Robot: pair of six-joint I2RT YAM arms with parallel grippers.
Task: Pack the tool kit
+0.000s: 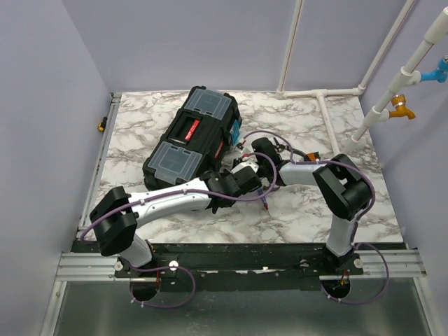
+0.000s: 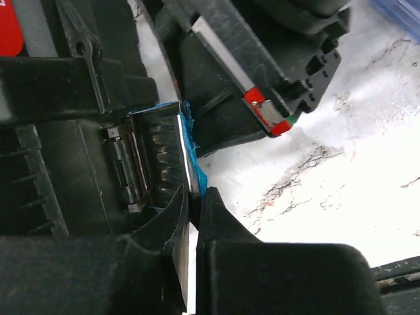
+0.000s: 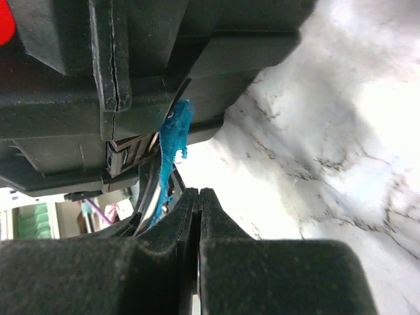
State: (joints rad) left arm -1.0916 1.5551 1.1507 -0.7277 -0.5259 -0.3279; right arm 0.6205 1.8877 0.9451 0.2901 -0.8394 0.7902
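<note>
The black toolbox [image 1: 183, 143] lies closed at the middle of the marble table, its red handle [image 1: 190, 129] between two grey lid compartments [image 1: 208, 103]. Both grippers meet at its right side. My left gripper [image 2: 195, 191] is shut, pinching the thin edge of a teal-trimmed latch [image 2: 167, 147] on the box wall; in the top view it [image 1: 238, 173] sits against the box's near right corner. My right gripper [image 3: 199, 191] is shut with something thin between its fingers, its tips just below and right of a frayed teal latch [image 3: 174, 131]. A blue and red screwdriver lies on the table.
White pipes [image 1: 322, 94] run along the table's back right, with blue and orange fittings [image 1: 402, 105] on the right wall. A small yellow piece [image 1: 101, 126] sits at the left rim. A black part with a red and green mark [image 2: 272, 119] hangs close to the latch.
</note>
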